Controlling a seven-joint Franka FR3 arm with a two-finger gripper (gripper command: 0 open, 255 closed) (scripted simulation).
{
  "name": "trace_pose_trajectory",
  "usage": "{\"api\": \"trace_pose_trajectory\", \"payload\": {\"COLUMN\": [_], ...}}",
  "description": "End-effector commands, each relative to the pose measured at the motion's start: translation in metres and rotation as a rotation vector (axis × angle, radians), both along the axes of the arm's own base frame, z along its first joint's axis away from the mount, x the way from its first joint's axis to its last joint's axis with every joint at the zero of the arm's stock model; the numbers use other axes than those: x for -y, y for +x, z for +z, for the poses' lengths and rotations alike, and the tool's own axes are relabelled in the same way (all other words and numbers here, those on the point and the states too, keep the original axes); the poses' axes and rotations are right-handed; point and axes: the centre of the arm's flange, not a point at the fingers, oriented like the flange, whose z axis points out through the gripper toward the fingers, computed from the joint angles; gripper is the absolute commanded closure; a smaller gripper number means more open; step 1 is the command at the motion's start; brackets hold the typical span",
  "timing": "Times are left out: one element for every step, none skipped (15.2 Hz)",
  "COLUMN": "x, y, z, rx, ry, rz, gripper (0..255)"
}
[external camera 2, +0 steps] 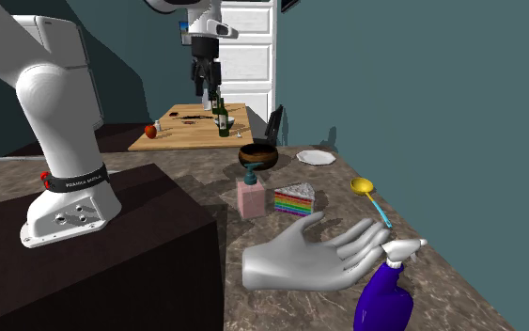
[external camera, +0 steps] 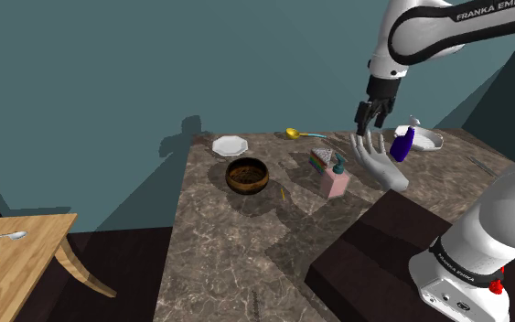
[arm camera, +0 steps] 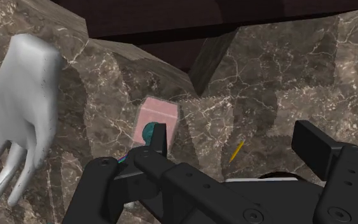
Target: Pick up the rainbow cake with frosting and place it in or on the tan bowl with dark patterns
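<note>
1. High above the marble counter (external camera: 237, 247), the black gripper (external camera: 374, 117) hangs from the white arm. Its fingers stand well apart with nothing between them.
2. Seen from the wrist, the gripper (arm camera: 234, 143) looks down on the counter. A pink soap dispenser (arm camera: 157, 118) lies just past one fingertip, and a small yellow pencil (arm camera: 236, 151) lies in the gap below.
3. Below the gripper in the shoulder view stands a white model hand (external camera: 379, 163), fingers upward, with a purple spray bottle (external camera: 402, 144) just beside it.
4. The rainbow cake (external camera: 320, 159) sits on the counter, a wedge with white frosting. It is just beside the soap dispenser and untouched by the gripper.
5. The brown bowl (external camera: 247, 174) stands apart from the cake, toward the shoulder view's left, and looks empty.
6. Behind them a yellow spoon (external camera: 294, 134) and a white plate (external camera: 230, 144) lie near the counter's far edge.
7. The dark stand (external camera: 374, 247) carries the arm's base, and a wooden table (external camera: 17, 247) stands off the counter.
</note>
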Motion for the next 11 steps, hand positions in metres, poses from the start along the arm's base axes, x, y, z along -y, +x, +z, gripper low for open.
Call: {"api": "trace_pose_trajectory", "payload": {"x": [0.005, 0.010, 0.014, 0.019, 0.023, 0.028, 0.033, 0.038, 0.043, 0.048, 0.054], "y": [0.014, 0.021, 0.027, 0.034, 0.040, 0.047, 0.053, 0.060, 0.066, 0.072, 0.078], "z": [-0.018, -0.028, -0.039, -0.049, -0.059, -0.069, -0.079, -0.088, -0.098, -0.108, -0.118], "rx": [0.010, 0.014, 0.018, 0.022, 0.026, 0.029, 0.033, 0.037, 0.041, 0.045, 0.048], "ry": [-0.003, -0.005, -0.007, -0.008, -0.010, -0.012, -0.013, -0.015, -0.016, -0.018, -0.020], "rz": [-0.032, -0.047, -0.062, -0.078, -0.093, -0.108, -0.124, -0.139, -0.154, -0.170, -0.185], "gripper": [0, 0, 0, 0, 0, 0, 0, 0, 0, 0, 0]}}
